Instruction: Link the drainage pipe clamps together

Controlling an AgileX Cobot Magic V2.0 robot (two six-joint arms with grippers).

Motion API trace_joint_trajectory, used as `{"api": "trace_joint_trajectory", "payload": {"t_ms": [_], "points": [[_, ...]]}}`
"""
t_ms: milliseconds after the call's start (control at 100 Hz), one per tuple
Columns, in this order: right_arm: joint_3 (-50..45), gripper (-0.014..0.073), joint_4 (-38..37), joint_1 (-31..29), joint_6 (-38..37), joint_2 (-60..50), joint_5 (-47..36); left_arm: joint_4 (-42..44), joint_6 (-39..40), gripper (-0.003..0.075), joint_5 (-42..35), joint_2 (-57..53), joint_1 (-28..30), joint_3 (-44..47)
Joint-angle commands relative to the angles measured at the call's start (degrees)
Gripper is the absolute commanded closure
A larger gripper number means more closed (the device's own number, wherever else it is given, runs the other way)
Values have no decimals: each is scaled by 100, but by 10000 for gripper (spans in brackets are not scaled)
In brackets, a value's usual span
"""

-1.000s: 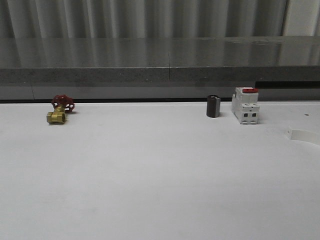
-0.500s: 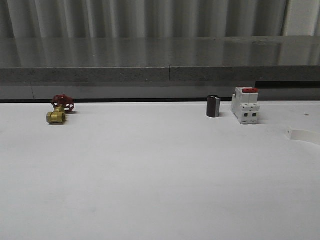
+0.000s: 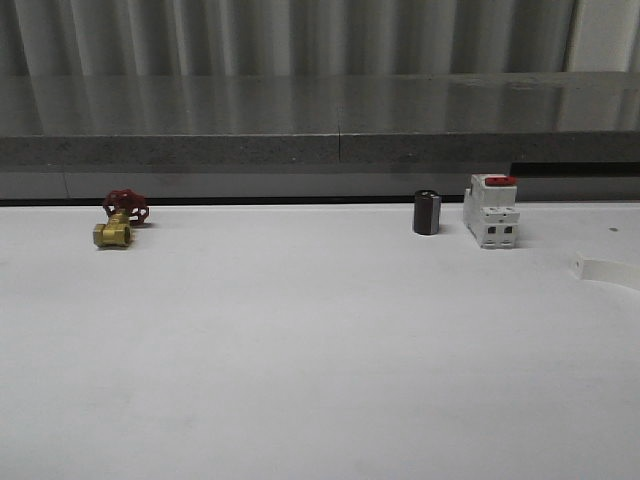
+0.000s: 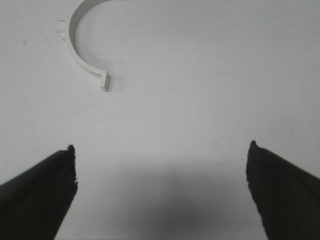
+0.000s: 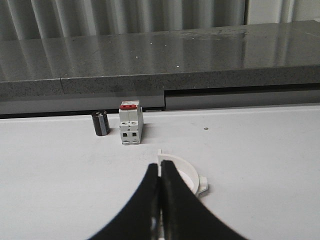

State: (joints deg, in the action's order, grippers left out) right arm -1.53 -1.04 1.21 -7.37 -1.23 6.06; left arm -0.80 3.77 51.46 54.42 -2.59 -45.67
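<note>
Left gripper, fingers spread wide, hovers short of one clamp half lying ahead; right gripper, fingers pressed together, faces the other half. Approach stage: each must descend and grasp.

The white desk carried a brass valve at far left, a dark cylinder just beside a white block with red switch, and a white half-ring clamp at the right edge.
</note>
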Motion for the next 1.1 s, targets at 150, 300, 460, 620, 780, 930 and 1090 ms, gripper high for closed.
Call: {"api": "trace_joint_trajectory", "payload": {"t_ms": [150, 300, 460, 620, 780, 930, 1090], "points": [[90, 662, -70, -11, 16, -56, -420, -23, -31, 63, -230, 1313, 530, -919], [90, 662, -70, -11, 16, -56, -420, -23, -345, 70, -216, 2324, 769, -1482], [90, 662, -70, -11, 16, -56, -420, 45, -453, 70, -306, 3286, 968, -2014], [90, 662, -70, -11, 16, -56, -420, 377, -472, 70, -326, 3993, 1128, -2482], [90, 662, -70, -11, 16, -56, -420, 437, -759, 70, -416, 4582, 1207, -2843], [90, 662, -70, -11, 16, -56, -420, 452, -920, 70, -473, 5086, 1217, -3158], [90, 662, -70, -11, 16, -56, -420, 452, -1024, 70, -473, 5535, 1253, -3406]]}}
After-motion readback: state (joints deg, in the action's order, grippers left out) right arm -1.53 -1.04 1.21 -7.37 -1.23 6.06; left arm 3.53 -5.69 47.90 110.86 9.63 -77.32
